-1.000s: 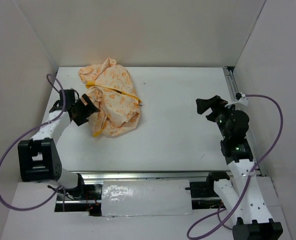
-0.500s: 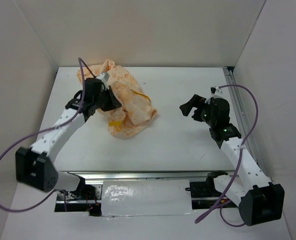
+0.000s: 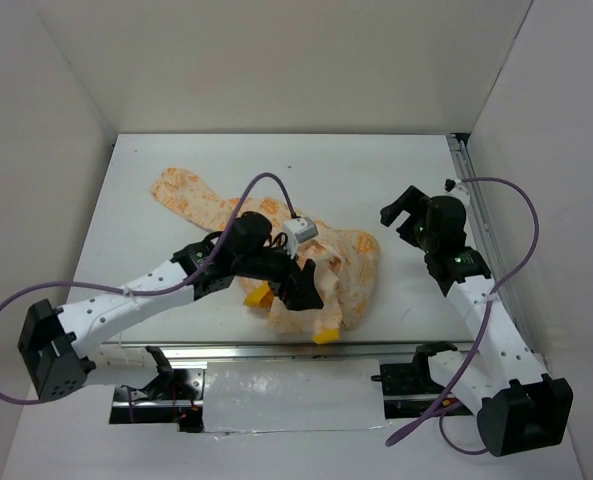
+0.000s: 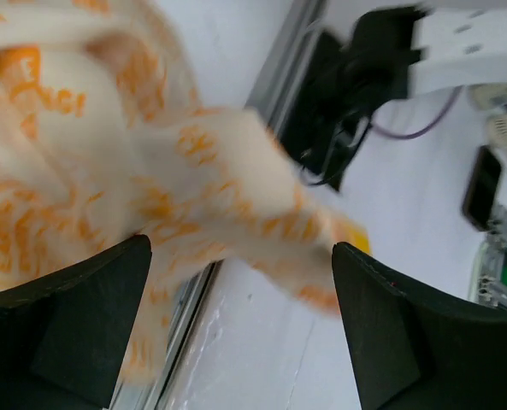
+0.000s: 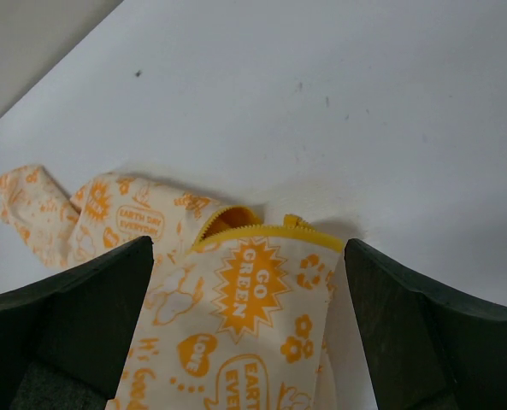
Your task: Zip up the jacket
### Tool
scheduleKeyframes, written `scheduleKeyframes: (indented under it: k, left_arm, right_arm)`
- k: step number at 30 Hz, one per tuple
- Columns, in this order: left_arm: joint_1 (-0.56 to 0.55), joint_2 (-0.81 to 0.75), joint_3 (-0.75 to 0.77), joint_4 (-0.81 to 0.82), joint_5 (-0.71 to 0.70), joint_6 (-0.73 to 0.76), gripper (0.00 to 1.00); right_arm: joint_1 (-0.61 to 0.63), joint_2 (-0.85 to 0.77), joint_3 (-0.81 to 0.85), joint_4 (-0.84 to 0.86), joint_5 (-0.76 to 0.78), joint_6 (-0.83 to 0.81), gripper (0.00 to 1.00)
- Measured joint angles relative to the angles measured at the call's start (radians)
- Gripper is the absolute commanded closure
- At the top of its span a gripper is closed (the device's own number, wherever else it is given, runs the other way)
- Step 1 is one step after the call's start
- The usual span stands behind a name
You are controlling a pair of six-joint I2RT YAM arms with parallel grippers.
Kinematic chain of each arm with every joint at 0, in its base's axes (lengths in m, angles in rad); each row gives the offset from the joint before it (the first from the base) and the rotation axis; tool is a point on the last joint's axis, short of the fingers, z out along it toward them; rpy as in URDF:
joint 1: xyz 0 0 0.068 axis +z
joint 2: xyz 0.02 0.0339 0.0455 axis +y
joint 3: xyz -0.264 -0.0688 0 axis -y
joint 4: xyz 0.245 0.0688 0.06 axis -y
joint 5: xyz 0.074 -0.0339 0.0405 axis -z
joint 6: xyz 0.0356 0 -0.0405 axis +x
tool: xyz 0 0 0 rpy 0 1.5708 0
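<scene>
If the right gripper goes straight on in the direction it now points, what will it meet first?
Probably the jacket, near its yellow zipper edge, which lies right ahead of the right gripper in its wrist view; depth is unclear.

Robot lab; white enclosure walls (image 3: 276, 70) around the table (image 3: 376, 170).

From high over the near side, looking down on the whole flat white table (image 3: 396, 180). From the left wrist, pressed close, facing the table's near edge. From the right wrist, low and near, looking leftward. Shared by all three: the cream orange-printed fabric jacket (image 3: 354, 262).
</scene>
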Motion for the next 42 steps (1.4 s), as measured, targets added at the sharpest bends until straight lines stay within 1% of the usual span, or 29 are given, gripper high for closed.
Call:
scheduleKeyframes:
  k: [1, 3, 6, 8, 9, 10, 12, 14, 16, 17, 20, 23, 25, 28, 31, 35, 37, 38, 39, 40, 41, 42]
  left_arm:
    - [-0.018, 0.030, 0.000, -0.032, -0.040, 0.002, 0.01]
    - [-0.026, 0.036, -0.005, -0.093, -0.112, 0.002, 0.01]
    - [0.018, -0.048, -0.019, -0.118, -0.203, -0.019, 0.01]
    - [0.103, -0.123, -0.024, -0.131, -0.248, -0.048, 0.01]
    - [0.164, -0.149, -0.024, -0.132, -0.269, -0.066, 0.01]
    - [0.219, -0.159, -0.023, -0.134, -0.287, -0.075, 0.01]
    - [0.330, -0.133, -0.008, -0.148, -0.321, -0.103, 0.01]
    - [0.398, -0.049, 0.038, -0.168, -0.345, -0.123, 0.01]
    - [0.425, 0.087, 0.121, -0.190, -0.370, -0.122, 0.01]
    - [0.428, 0.200, 0.187, -0.198, -0.388, -0.117, 0.01]
    - [0.420, 0.449, 0.350, -0.237, -0.439, -0.100, 0.01]
    - [0.407, 0.664, 0.508, -0.282, -0.484, -0.064, 0.01]
    - [0.408, 0.772, 0.602, -0.319, -0.478, -0.042, 0.01]
    - [0.427, 0.854, 0.671, -0.337, -0.446, -0.013, 0.01]
    - [0.450, 0.877, 0.672, -0.333, -0.412, 0.020, 0.01]
    - [0.459, 0.892, 0.672, -0.328, -0.405, 0.050, 0.01]
    - [0.452, 0.914, 0.679, -0.328, -0.396, 0.067, 0.05]
    - [0.449, 0.930, 0.685, -0.328, -0.391, 0.069, 0.13]
    - [0.444, 0.950, 0.693, -0.328, -0.383, 0.072, 0.19]
    - [0.442, 0.967, 0.697, -0.326, -0.377, 0.080, 0.29]
    - [0.440, 0.984, 0.698, -0.326, -0.371, 0.089, 0.53]
    - [0.439, 0.994, 0.698, -0.322, -0.370, 0.095, 0.64]
  right_arm:
    - [-0.003, 0.000, 0.008, -0.015, 0.011, 0.006, 0.00]
    - [-0.008, 0.000, 0.015, -0.042, 0.021, 0.020, 0.00]
    - [-0.008, 0.001, 0.013, -0.079, 0.002, 0.031, 0.00]
    - [-0.008, 0.000, 0.003, -0.084, -0.026, 0.031, 0.00]
    - [-0.008, -0.002, -0.007, -0.082, -0.042, 0.031, 0.00]
    - [-0.007, -0.005, -0.016, -0.084, -0.054, 0.034, 0.00]
    - [-0.006, -0.013, -0.040, -0.090, -0.075, 0.043, 0.00]
    - [-0.005, -0.010, -0.053, -0.104, -0.082, 0.058, 0.00]
    - [-0.005, 0.008, -0.056, -0.116, -0.081, 0.079, 0.00]
    - [-0.005, 0.031, -0.057, -0.119, -0.081, 0.092, 0.00]
    - [-0.005, 0.109, -0.059, -0.118, -0.101, 0.116, 0.00]
    - [-0.005, 0.192, -0.059, -0.117, -0.155, 0.131, 0.00]
    - [-0.005, 0.224, -0.059, -0.116, -0.183, 0.132, 0.00]
    - [-0.005, 0.243, -0.059, -0.115, -0.203, 0.134, 0.00]
    - [-0.005, 0.245, -0.059, -0.114, -0.210, 0.133, 0.00]
    - [-0.005, 0.266, -0.059, -0.104, -0.217, 0.130, 0.00]
    - [-0.005, 0.283, -0.060, -0.097, -0.225, 0.130, 0.00]
    - [-0.005, 0.292, -0.061, -0.092, -0.232, 0.130, 0.00]
    - [-0.005, 0.301, -0.061, -0.087, -0.242, 0.129, 0.00]
    - [-0.005, 0.309, -0.061, -0.082, -0.251, 0.129, 0.01]
    - [-0.005, 0.313, -0.061, -0.080, -0.254, 0.129, 0.02]
    - [-0.005, 0.321, -0.061, -0.074, -0.263, 0.128, 0.04]
